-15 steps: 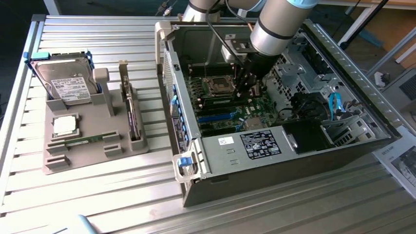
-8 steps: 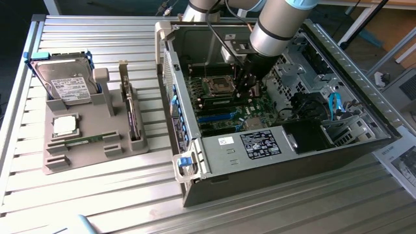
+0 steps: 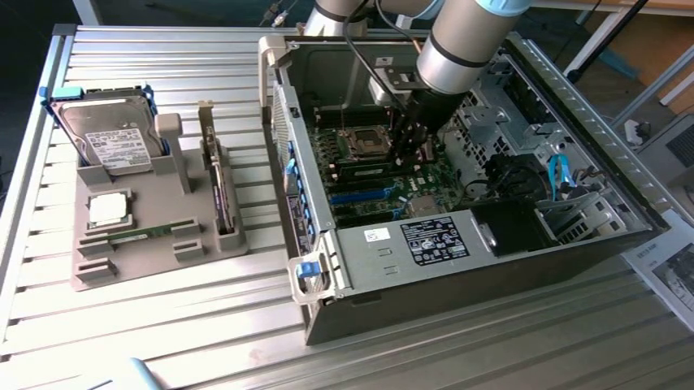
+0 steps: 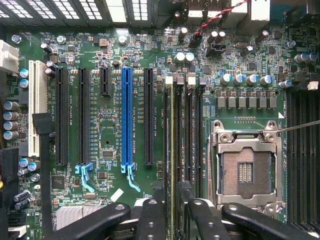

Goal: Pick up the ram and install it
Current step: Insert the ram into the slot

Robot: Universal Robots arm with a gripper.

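A slatted metal table (image 3: 162, 325) is seen across the whole exterior view. An open computer case (image 3: 434, 301) is laid on its side at the exterior view's right. The arm (image 3: 466, 41) is reached down into the case from the upper edge of the frame. A grey holder (image 3: 130, 264) is placed on the table at the exterior view's left, well apart from the arm.

The motherboard (image 4: 107, 130) is seen face-on in the wrist view. In the holder, a hard drive (image 3: 109, 138) is stood at the far end and an expansion card (image 3: 223, 191) is stood on edge along the side nearest the case. An empty processor socket (image 4: 245, 170) with a metal frame is seen on the motherboard, and a blue slot (image 4: 126, 115) is set among black ones. A square silver chip (image 3: 106, 209) is laid in the holder, and a green stick (image 3: 145, 234) is stood on edge just below it.

The ram (image 4: 172, 140) is seen edge-on as a thin line, stood in a memory slot between the blue slot and the socket. The gripper (image 4: 172, 196) is held directly over the ram's near end. Its black fingers (image 4: 150, 220) are spread to either side of the ram, so the gripper is seen as parted, with nothing clamped.
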